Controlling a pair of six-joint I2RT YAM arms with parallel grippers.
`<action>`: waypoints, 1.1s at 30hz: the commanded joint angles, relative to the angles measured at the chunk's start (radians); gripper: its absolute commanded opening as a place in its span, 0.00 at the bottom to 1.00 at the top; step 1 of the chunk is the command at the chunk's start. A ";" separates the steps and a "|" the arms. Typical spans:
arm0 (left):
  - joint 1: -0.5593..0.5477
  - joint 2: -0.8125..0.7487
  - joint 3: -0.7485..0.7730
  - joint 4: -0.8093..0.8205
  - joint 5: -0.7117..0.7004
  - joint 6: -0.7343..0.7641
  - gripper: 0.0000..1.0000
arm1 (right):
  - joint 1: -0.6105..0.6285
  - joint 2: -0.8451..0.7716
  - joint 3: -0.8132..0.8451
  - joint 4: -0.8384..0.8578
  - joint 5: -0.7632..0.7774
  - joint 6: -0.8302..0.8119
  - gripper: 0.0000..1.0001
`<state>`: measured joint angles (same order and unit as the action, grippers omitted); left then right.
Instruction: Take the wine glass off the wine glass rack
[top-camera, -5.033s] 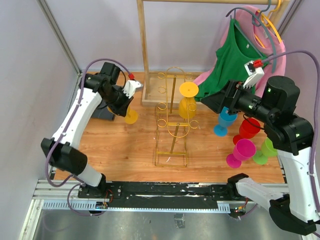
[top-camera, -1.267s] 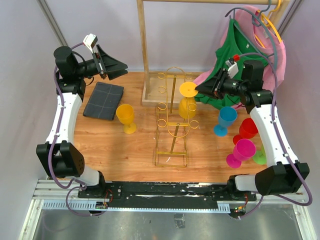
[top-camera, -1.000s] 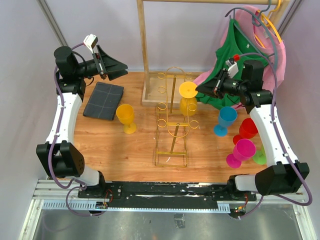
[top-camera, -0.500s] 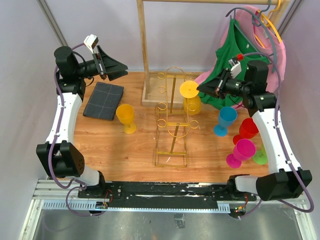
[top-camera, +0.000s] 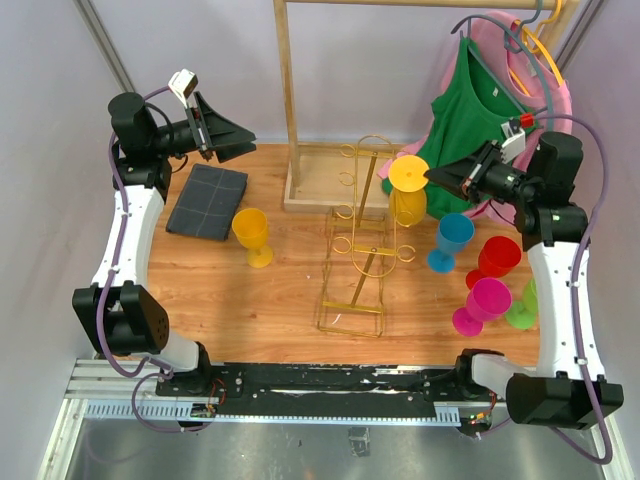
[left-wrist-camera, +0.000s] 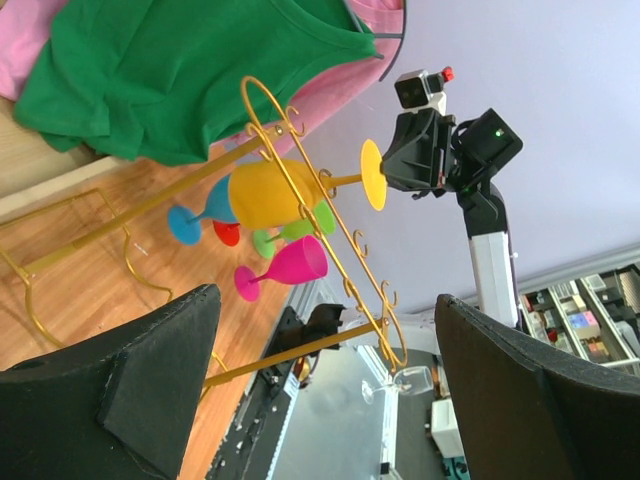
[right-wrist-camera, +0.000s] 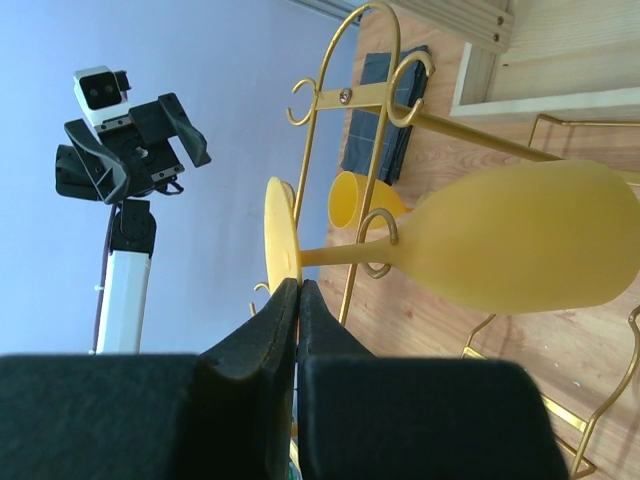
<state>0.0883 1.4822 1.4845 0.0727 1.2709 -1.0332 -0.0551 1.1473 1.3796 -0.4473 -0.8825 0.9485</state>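
A yellow wine glass (top-camera: 408, 205) hangs bowl-down on the gold wire wine glass rack (top-camera: 360, 250), its stem still through a ring holder (right-wrist-camera: 375, 245). My right gripper (top-camera: 432, 178) is shut on the rim of the glass's round foot (right-wrist-camera: 280, 235); the bowl (right-wrist-camera: 520, 240) lies to the right in the right wrist view. The rack leans towards the right arm. My left gripper (top-camera: 240, 140) is open and held high over the table's far left corner, with nothing between its fingers. The left wrist view shows the glass (left-wrist-camera: 270, 195) and the rack (left-wrist-camera: 330, 225) from afar.
A second yellow glass (top-camera: 252, 232) stands left of the rack beside a dark folded cloth (top-camera: 207, 200). Blue (top-camera: 450, 240), red (top-camera: 497, 258), pink (top-camera: 483, 302) and green (top-camera: 525, 305) glasses crowd the right side. The wooden clothes rail (top-camera: 288, 100) and a hanging green shirt (top-camera: 478, 100) stand behind.
My right gripper, shut on the glass's foot, has pulled back to the right. The glass and the whole rack have shifted right with it. The left arm has held still over the last second.
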 joint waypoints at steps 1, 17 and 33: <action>0.000 -0.017 -0.003 0.002 0.028 0.008 0.93 | -0.046 -0.038 -0.020 0.002 -0.041 0.004 0.01; 0.000 -0.028 0.001 0.005 0.041 0.001 0.93 | -0.048 -0.030 -0.058 0.008 -0.033 -0.011 0.01; 0.000 -0.021 -0.005 0.019 0.043 -0.003 0.93 | -0.089 -0.098 -0.074 -0.086 0.013 -0.060 0.01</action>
<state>0.0883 1.4818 1.4845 0.0734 1.2949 -1.0336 -0.1078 1.0973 1.3003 -0.4908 -0.8841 0.9260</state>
